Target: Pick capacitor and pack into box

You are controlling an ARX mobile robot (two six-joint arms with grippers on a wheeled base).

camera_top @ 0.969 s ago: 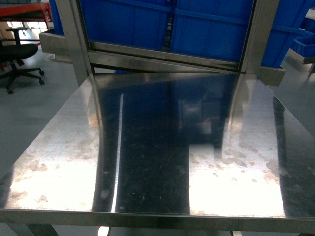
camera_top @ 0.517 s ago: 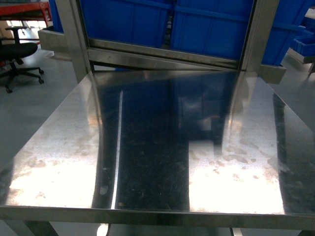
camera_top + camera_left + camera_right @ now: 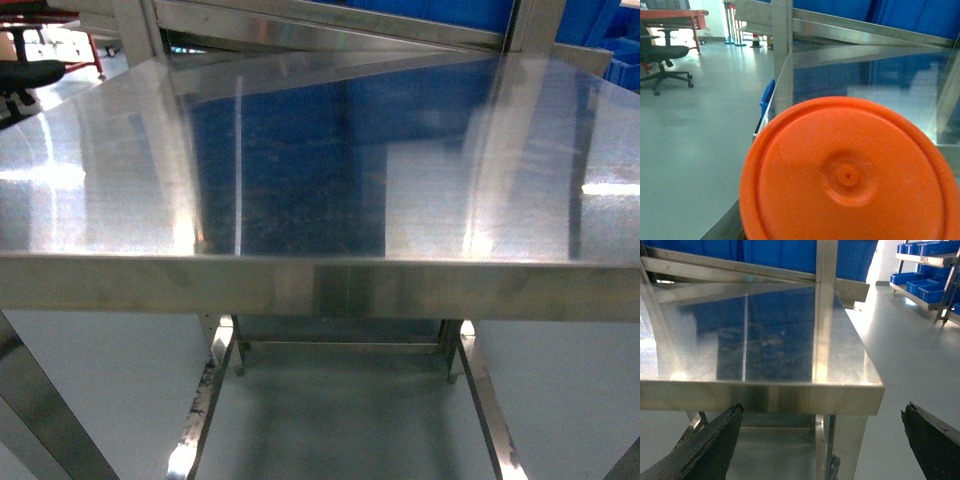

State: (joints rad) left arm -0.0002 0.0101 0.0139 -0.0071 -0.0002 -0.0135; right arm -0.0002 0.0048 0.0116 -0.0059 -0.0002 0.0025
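Note:
An orange-red rounded capacitor (image 3: 850, 175) fills the lower part of the left wrist view, very close to the camera and hanging over the table's left edge. It hides the left gripper's jaws; only a dark strip shows at the bottom left. My right gripper (image 3: 822, 407) is open, with its two dark fingertips (image 3: 715, 440) wide apart in front of the table's front right corner and nothing between them. The box is out of view. Neither gripper shows in the head view.
A shiny steel table (image 3: 320, 285) stands ahead, with its legs and the grey floor showing below its front edge. Blue bins (image 3: 780, 252) sit behind a steel frame post (image 3: 825, 270) at the back. An office chair (image 3: 665, 52) is far left. More blue bins (image 3: 925, 270) are on shelves at far right.
The head view has shifted: the table's front edge has risen from the bottom of the frame to mid-height, so the legs and floor under it now show.

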